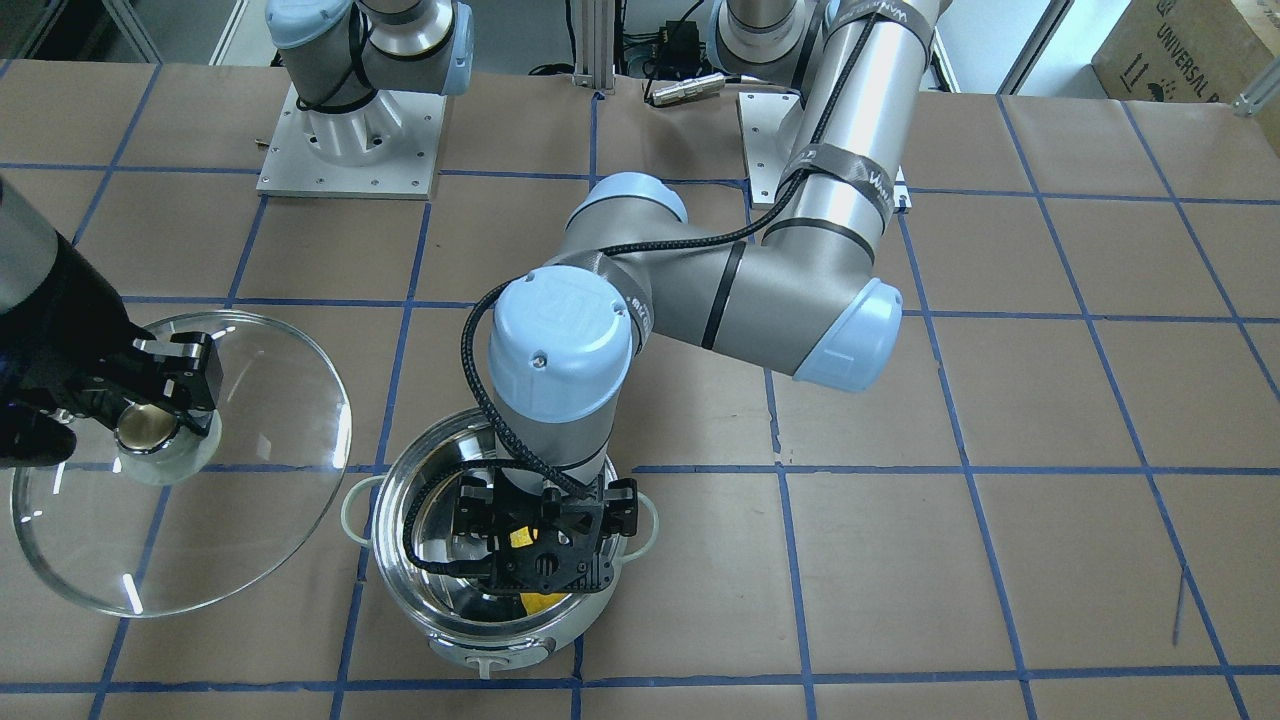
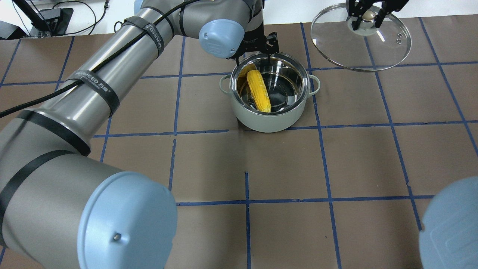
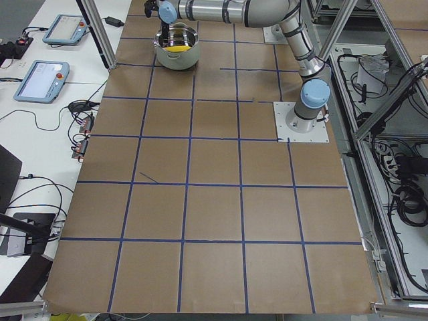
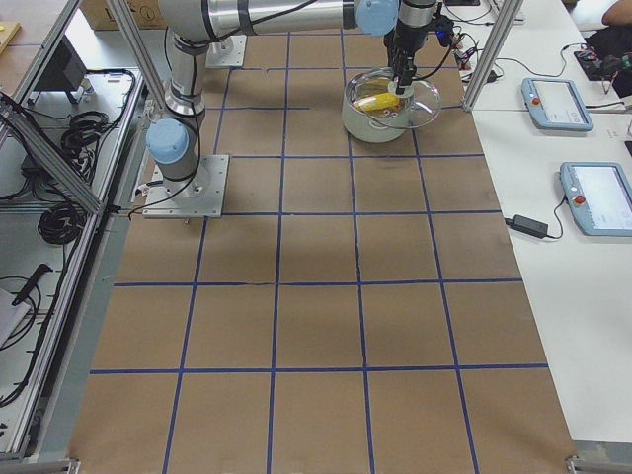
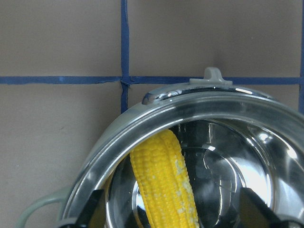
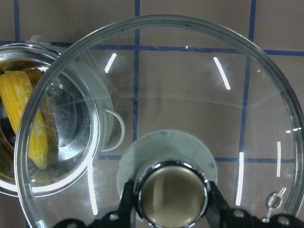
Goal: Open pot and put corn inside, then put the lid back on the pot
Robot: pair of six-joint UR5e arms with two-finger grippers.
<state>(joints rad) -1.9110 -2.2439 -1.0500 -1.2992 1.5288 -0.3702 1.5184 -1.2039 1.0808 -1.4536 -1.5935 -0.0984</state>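
Observation:
The pot (image 2: 274, 117) stands without its lid at the table's far middle. The corn (image 2: 258, 90) lies slanted inside it, also seen in the left wrist view (image 5: 166, 185). My left gripper (image 2: 267, 56) hangs over the pot's far rim, open, its fingers (image 5: 92, 209) wide apart on either side of the corn and not touching it. My right gripper (image 1: 165, 415) is shut on the knob (image 6: 172, 187) of the glass lid (image 2: 388, 48). It holds the lid off to the right of the pot, tilted, above the table.
The table is brown with a grid of blue tape lines. The arm base plates (image 1: 350, 150) stand at the robot's side. A metal cylinder (image 1: 680, 90) lies between them. Tablets (image 4: 558, 99) sit beyond the table's far edge.

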